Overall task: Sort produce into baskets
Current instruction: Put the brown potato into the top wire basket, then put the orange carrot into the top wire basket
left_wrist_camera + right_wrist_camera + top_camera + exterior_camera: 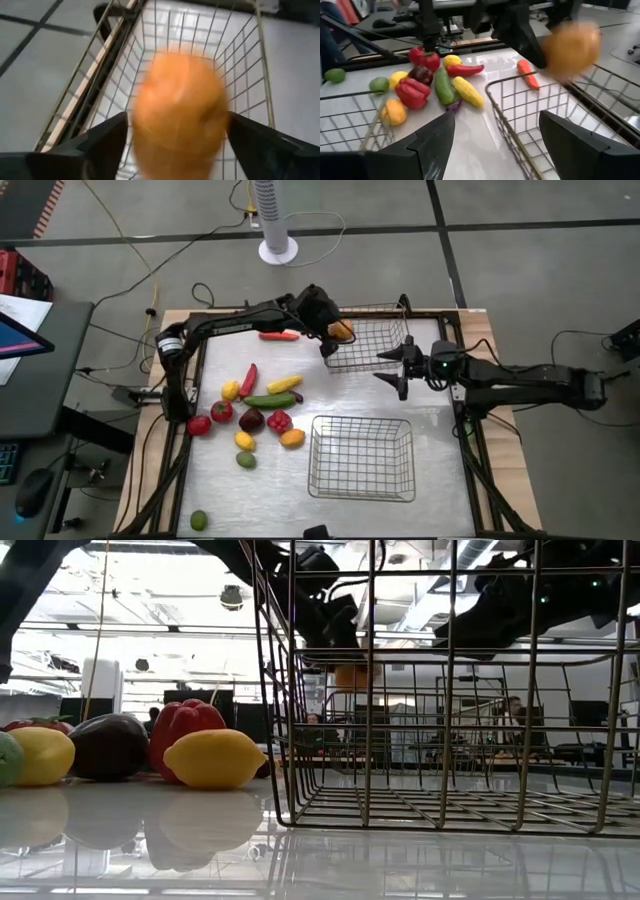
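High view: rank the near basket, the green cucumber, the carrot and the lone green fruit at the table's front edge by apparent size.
1. Near basket, by far the largest.
2. Green cucumber.
3. Carrot, slightly shorter and thinner than the cucumber; close call.
4. Lone green fruit, smallest.

Item one: orange fruit, round, blurred, filling the middle of the frame and running to the lower edge. It sits between my two dark fingers, one at lower left, one at lower right; a gap shows on each side, so my left hand stands spread with no visible contact.

Item two: wire basket, silver mesh, behind the fruit, its grid walls rising toward the upper centre and upper right.

Item three: dark frame rail running diagonally at left of the basket.

Item four: grey floor, upper left.
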Available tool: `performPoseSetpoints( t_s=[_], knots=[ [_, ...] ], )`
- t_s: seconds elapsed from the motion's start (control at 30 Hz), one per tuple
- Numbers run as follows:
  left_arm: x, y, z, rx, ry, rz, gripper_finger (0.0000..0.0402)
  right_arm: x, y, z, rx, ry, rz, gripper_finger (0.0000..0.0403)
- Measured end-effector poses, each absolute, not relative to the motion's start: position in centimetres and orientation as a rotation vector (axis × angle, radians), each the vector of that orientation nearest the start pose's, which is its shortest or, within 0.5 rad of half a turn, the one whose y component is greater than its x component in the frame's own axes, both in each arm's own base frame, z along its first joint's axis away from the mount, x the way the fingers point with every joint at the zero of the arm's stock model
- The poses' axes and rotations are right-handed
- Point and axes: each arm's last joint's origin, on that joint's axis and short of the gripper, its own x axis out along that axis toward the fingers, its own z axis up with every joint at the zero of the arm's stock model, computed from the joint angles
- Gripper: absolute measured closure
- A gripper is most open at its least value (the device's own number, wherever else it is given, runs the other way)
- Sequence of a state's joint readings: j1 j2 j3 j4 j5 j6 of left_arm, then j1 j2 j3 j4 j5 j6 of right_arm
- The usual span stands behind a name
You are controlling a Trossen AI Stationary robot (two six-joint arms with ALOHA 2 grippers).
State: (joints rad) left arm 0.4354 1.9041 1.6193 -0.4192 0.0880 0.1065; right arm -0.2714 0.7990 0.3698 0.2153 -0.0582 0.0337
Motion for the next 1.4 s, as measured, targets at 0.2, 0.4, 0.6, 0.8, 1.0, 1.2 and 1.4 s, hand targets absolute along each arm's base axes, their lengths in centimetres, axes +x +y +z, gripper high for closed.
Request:
performPoseSetpoints(
  t_s=[0.2,0.4,0.6,0.8,1.0,1.2,1.4],
  knots=[
    [37.7,18.2,30.6,-0.025,0.741,0.343,0.0029,17.0,-4.3,22.6,0.046,0.211,-0.199,0.0088],
    [33.1,20.8,29.2,-0.064,0.971,0.377,0.0038,16.4,-4.1,22.6,0.047,0.230,-0.199,0.0088],
    [29.1,23.8,25.5,-0.098,1.091,0.386,0.0055,16.4,-4.1,22.6,0.047,0.234,-0.198,0.0088],
    [27.0,25.2,22.7,-0.062,1.156,0.379,0.0073,16.4,-4.0,22.6,0.050,0.232,-0.192,0.0088],
    [25.1,26.0,20.5,-0.043,1.206,0.372,0.0092,16.4,-4.0,22.6,0.054,0.233,-0.193,0.0088],
    [23.8,26.3,18.6,-0.053,1.203,0.387,0.0114,16.4,-4.0,22.6,0.054,0.233,-0.193,0.0088],
    [23.5,25.5,17.1,-0.050,1.243,0.354,0.0127,16.4,-4.0,22.6,0.054,0.231,-0.193,0.0088]
  ],
)
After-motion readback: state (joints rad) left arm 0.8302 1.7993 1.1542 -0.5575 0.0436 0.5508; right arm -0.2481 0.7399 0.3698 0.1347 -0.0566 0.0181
